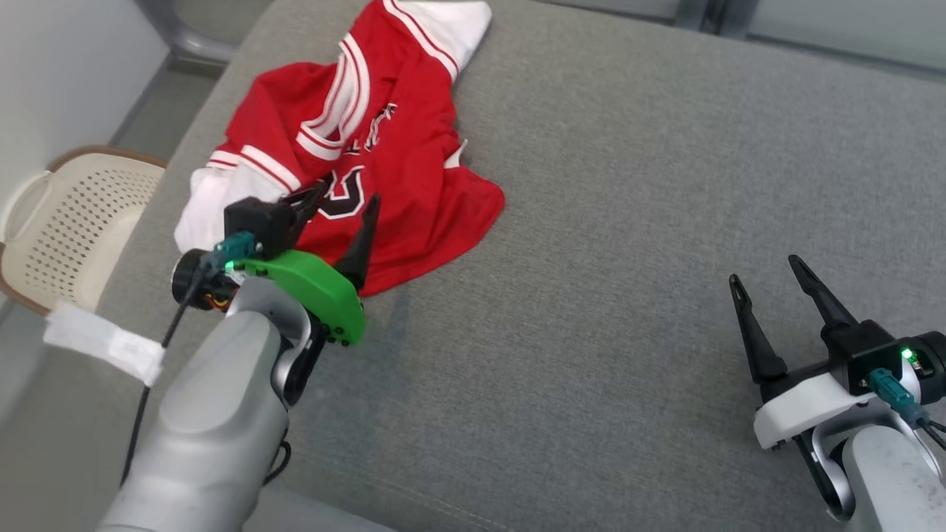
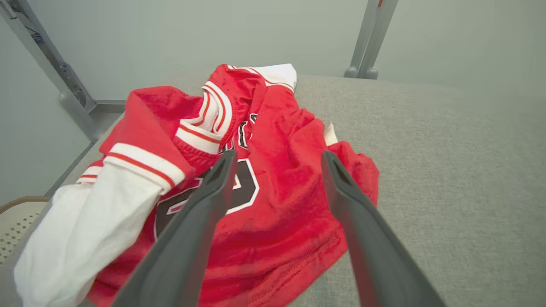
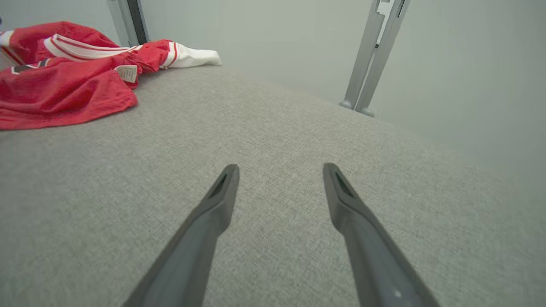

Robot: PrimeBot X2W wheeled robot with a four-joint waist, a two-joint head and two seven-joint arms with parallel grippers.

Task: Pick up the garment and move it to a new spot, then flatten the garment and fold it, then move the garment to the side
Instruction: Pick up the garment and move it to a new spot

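Observation:
The garment (image 1: pixel 384 155) is a red jersey with white sleeves and striped trim, lying crumpled at the far left of the grey cushioned surface (image 1: pixel 628 222). My left gripper (image 1: pixel 347 196) hovers over the garment's near edge, open, with nothing between its fingers. In the left wrist view the garment (image 2: pixel 277 179) spreads under the open left gripper (image 2: pixel 277 157). My right gripper (image 1: pixel 765 270) stands open at the lower right, far from the garment, over bare fabric. The right wrist view has the garment (image 3: pixel 64 81) at upper left, beyond the open right gripper (image 3: pixel 279 168).
A beige perforated basket (image 1: pixel 66 222) stands on the floor left of the surface. Grey metal posts (image 3: pixel 371 55) rise behind the far edge, in front of a pale wall. The surface's left edge runs close beside the garment.

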